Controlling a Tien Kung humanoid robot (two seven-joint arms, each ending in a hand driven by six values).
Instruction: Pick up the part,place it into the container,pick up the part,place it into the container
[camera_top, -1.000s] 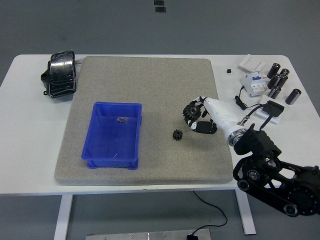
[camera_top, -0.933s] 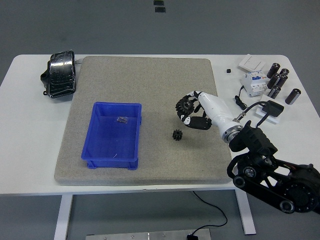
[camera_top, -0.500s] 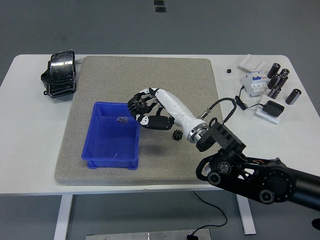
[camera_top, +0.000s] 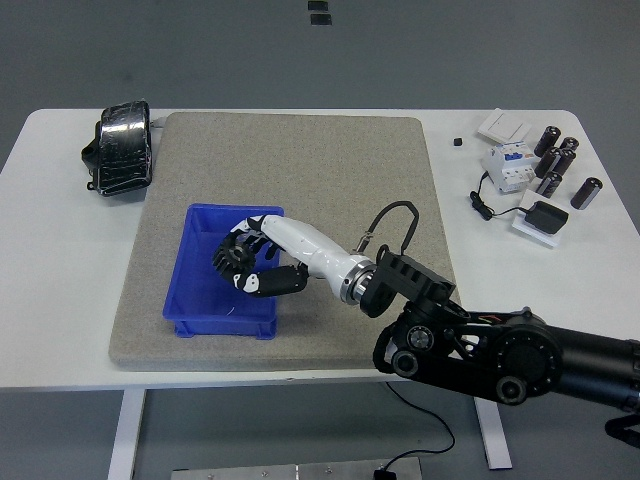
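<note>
A blue container (camera_top: 188, 280) stands on the left half of the grey mat (camera_top: 300, 160). My right hand (camera_top: 248, 264) reaches in from the lower right and hovers over the container's inside, fingers shut on a black gear (camera_top: 230, 260). The white forearm (camera_top: 305, 250) crosses the container's right rim. The smaller black gear that lay on the mat is hidden behind my wrist. My left arm does not show.
A black wrapped bundle (camera_top: 120, 148) lies at the table's far left. At the far right are a white breaker (camera_top: 507, 165), several black cylinders (camera_top: 555, 160), a black adapter with cable (camera_top: 545, 215) and a white switch plate (camera_top: 503, 125).
My right hand has carried the black gear leftward from the mat's right side to above the blue container. The arm now covers the small gear.
</note>
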